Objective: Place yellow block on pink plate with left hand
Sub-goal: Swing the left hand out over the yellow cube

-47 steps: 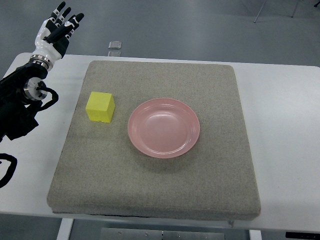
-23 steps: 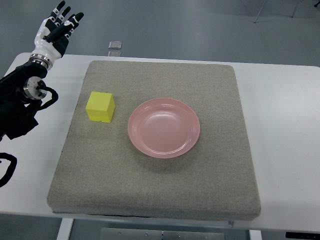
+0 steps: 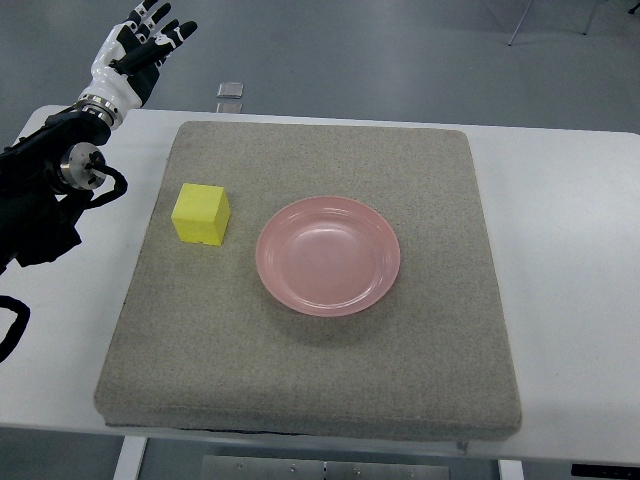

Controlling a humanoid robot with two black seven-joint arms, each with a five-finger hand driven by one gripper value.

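A yellow block [image 3: 201,214] sits on the left part of a grey felt mat [image 3: 310,380]. A pink plate [image 3: 327,255] lies on the mat to the block's right, a short gap between them. My left hand [image 3: 140,50] is raised beyond the table's far left corner, well above and behind the block, fingers spread and holding nothing. Its black arm [image 3: 40,195] comes in along the left edge. The right arm does not show.
The mat covers most of a white table [image 3: 570,250]. A small grey object [image 3: 230,90] lies on the floor just past the table's far edge. Grey floor lies beyond the table.
My left hand has moved to the right and slightly farther away, and the arm has shifted with it. The block and plate have not moved.
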